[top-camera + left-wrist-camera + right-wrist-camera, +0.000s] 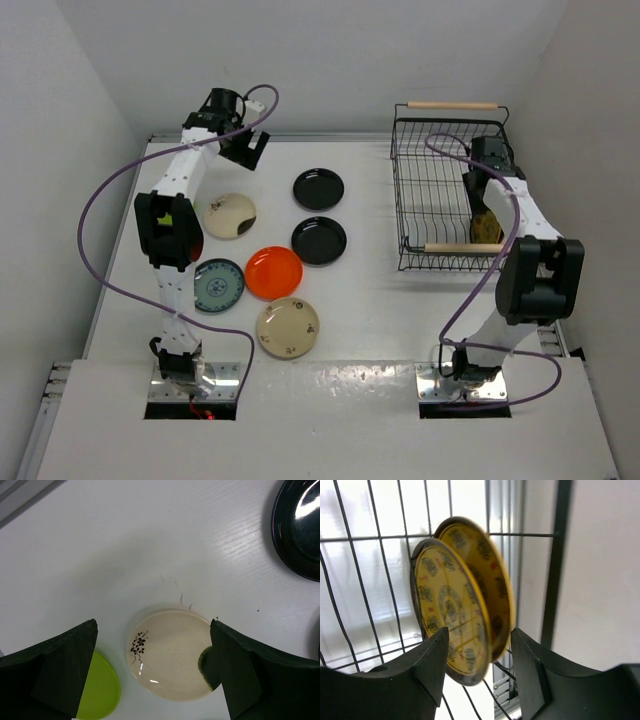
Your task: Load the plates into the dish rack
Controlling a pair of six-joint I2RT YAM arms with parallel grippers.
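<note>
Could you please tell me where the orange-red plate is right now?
In the top view the orange-red plate lies on the table left of centre, between the teal patterned plate to its left and a black plate up-right.

White table (400,300) — glossy wood-grain top, few faint dark scuffs (181,598), plain white walls (330,60) around it

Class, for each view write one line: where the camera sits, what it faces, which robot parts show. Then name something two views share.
Top external: above, behind the bases, looking down on the white table; left arm, right arm show.
Left wrist: wrist-mounted, facing down at a round cream flower-sprig plate; left gripper shows.
Right wrist: wrist-mounted, facing two gold-brown patterned plates standing in the black wire dish rack; right gripper shows.
Shared: top and left wrist views both show that cream plate.
</note>
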